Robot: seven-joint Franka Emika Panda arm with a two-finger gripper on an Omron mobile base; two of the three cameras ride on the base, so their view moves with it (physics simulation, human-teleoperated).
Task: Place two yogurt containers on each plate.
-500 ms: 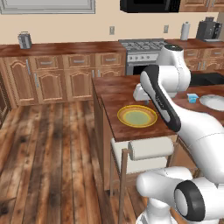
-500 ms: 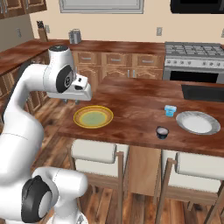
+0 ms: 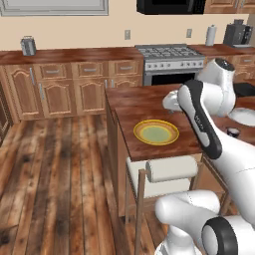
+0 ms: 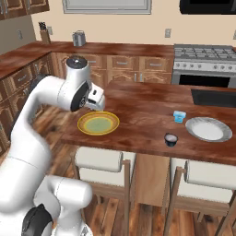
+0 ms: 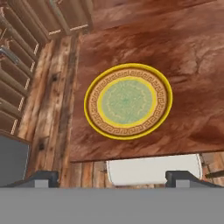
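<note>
Hand view: gripper [image 5: 112, 177] open, empty, fingertips [image 5: 43, 177] wide apart, above yellow plate [image 5: 128, 101] near counter [image 5: 192, 61] edge. Right base view: same plate [image 4: 98, 123] bare; well apart to the right, dark cup [image 4: 171, 139] and blue cup [image 4: 179, 116] just beside white plate [image 4: 208, 129], also bare. Stool [image 5: 153, 169] below edge.

Readable text: none on any surface.
Yellow-rimmed plate [image 5: 127, 101]: a ring of key-pattern ornament, no letters or numbers.
Yogurt containers [image 4: 179, 116]: too small to show any label.
Stove [image 3: 172, 60]: no legible markings.
</note>
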